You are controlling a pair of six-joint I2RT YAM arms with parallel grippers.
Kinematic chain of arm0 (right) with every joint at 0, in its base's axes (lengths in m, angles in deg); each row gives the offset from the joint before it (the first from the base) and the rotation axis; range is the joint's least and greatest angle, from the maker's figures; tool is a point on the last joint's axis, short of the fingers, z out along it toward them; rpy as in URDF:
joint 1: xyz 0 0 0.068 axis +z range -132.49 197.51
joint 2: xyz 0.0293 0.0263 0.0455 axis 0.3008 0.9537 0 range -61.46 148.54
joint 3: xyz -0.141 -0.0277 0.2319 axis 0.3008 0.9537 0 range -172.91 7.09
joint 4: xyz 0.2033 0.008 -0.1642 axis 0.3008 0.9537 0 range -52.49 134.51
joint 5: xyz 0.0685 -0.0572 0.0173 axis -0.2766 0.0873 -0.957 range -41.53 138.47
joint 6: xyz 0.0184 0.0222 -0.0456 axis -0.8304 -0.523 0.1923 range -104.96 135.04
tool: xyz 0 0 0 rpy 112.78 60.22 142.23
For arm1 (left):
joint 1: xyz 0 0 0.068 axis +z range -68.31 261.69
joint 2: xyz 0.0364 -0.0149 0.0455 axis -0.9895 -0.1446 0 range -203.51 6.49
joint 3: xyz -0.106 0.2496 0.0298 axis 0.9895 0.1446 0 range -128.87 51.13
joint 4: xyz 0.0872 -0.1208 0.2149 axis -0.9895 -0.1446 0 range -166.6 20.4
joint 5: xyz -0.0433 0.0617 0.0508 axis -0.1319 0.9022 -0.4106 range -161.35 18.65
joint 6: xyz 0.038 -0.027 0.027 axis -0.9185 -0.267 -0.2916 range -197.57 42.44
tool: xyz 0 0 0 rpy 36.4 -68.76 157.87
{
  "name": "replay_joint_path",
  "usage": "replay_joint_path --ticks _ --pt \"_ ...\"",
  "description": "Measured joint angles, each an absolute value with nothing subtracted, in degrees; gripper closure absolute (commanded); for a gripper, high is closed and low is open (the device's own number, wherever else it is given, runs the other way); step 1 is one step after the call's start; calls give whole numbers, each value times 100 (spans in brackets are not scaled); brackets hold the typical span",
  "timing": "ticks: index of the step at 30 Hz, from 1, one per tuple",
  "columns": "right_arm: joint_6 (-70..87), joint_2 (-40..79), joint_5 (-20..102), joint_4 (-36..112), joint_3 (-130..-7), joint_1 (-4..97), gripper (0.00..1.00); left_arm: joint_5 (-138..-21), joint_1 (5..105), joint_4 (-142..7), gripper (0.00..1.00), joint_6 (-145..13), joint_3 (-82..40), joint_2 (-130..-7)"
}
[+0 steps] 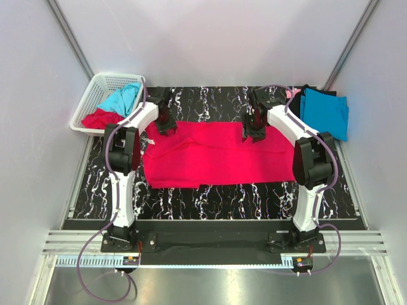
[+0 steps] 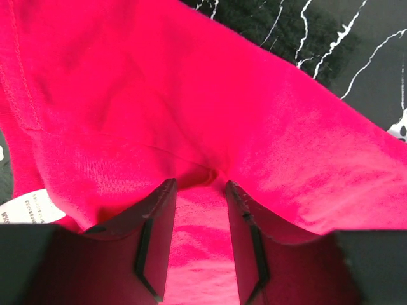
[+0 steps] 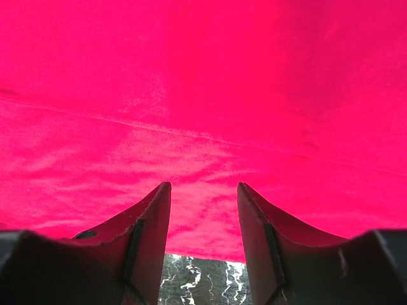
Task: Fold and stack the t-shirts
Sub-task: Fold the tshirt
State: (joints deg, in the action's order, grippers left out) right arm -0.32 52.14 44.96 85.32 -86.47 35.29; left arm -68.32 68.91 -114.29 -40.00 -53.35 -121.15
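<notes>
The crimson t-shirt (image 1: 210, 155) lies across mid-table (image 1: 210, 105), long axis left to right, its far edge at both grippers: the left gripper (image 1: 167, 129) straddles a pucker, hold uncertain, while the right gripper (image 1: 253, 135) stands parted over the hem.

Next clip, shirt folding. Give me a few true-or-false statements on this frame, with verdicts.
1. A red t-shirt lies spread on the table. True.
2. The white basket is empty. False: it holds turquoise cloth and red cloth.
3. The left claw and the right claw are both at the shirt's far edge. True.
4. The folded turquoise shirt lies at the table's near left. False: it is at the far right.
5. The right claw is clamped shut. False: its jaws stand apart over the shirt.
</notes>
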Motion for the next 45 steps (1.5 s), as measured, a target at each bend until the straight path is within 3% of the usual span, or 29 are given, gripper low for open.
replay_joint_path --ticks 17,34,43,45 --pt "-40 5214 4596 8532 -8542 3529 50 -6856 6878 -11501 100 -4003 -5414 -12289" --pt "-110 5042 4609 8513 -8195 3529 51 -6607 6395 -11599 100 -3996 -4518 -11164" --pt "-126 4821 4651 8511 -8193 3529 51 -6157 5772 -11625 100 -3576 -3005 -10182" --pt "-128 4810 4651 8513 -8193 3529 51 -6034 5612 -11632 96 -3393 -2608 -9927"
